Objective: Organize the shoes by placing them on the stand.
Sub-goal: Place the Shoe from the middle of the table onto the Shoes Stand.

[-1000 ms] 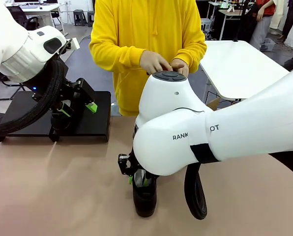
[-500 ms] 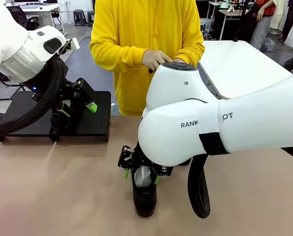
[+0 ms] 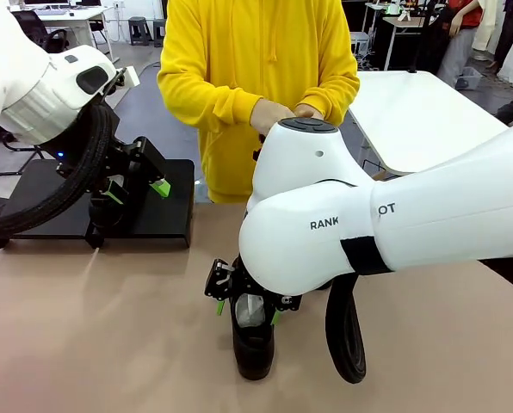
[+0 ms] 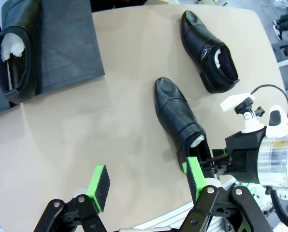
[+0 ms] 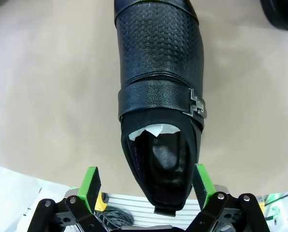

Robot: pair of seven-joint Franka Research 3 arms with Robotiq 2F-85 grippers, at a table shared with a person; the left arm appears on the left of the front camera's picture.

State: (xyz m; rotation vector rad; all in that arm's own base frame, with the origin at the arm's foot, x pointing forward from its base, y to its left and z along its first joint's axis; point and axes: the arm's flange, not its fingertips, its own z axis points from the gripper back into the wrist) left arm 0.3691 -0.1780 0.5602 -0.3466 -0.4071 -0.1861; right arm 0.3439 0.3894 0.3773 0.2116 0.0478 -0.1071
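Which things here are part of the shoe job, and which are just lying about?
Job: shoe at the right gripper; second shoe nearby; third shoe on the stand.
Lying about: white table behind; stools farther off.

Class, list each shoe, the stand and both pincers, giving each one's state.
Stand: holds one shoe.
Stand shoe: upright, paper-stuffed.
Middle shoe: on table, heel straddled, not gripped.
Far shoe: on table, untouched.
Left pincer: open, empty.
Right pincer: open, astride middle shoe's heel.
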